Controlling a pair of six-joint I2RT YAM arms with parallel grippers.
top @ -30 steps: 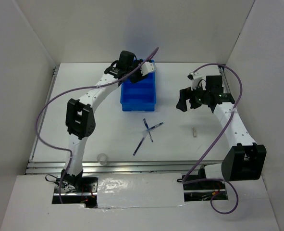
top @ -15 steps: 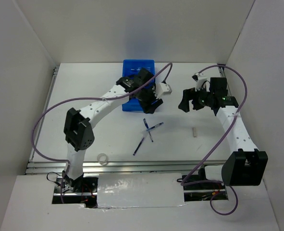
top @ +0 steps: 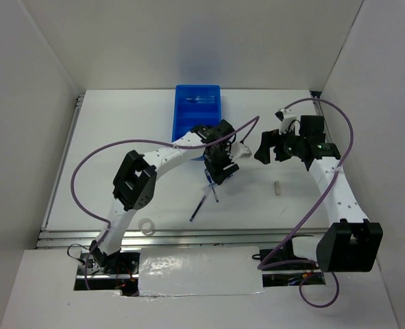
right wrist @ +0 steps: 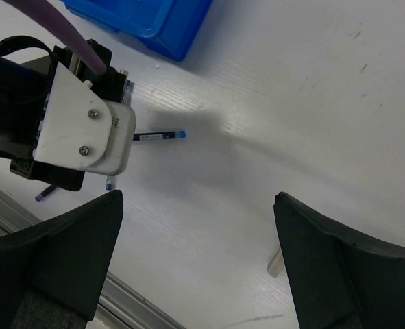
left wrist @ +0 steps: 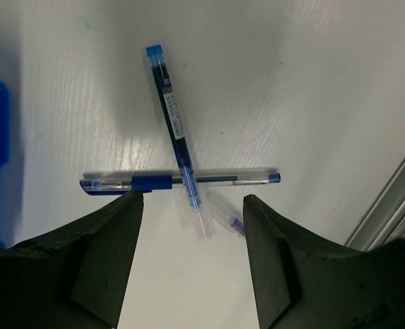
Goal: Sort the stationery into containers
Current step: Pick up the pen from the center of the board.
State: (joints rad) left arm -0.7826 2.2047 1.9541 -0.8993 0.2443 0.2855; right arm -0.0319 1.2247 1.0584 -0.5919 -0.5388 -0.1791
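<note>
A: How far along is the sorting?

B: Barely started, I'd judge. The blue tray (top: 197, 113) holds one clear item (top: 203, 100) at its far end; it is too small to name. Everything else I can find lies loose on the tabletop (top: 120, 151).

A: What is left?

B: Two crossed pens just on the near side of the tray, a third pen (top: 199, 207) a little nearer than those, a white eraser (top: 277, 187) near and to the right of the tray, and a tape ring (top: 146, 225) well apart from the tray at the near left. No red pen shows anywhere.

A: And the arms?

B: The left gripper (left wrist: 192, 200) hangs over the crossed pair with its fingers spread, holding nothing. The right gripper (right wrist: 199, 199) is also spread wide and empty, hovering to the right of the tray.

A: What does each view add?

B: From above, the left gripper hides most of the crossing. Its wrist camera shows it plainly: a dark-blue pen (left wrist: 169, 113) crossing a clear-barrelled pen (left wrist: 188, 180), with the tray's edge just to one side. I cannot tell which pen lies on top. There's also a short clear piece (left wrist: 226, 214) with a purple end beside the crossing, which I can't identify. The right wrist view catches the tray's corner, parts of several pens and the eraser. Only the top view shows the ring and the tray's contents.
</note>
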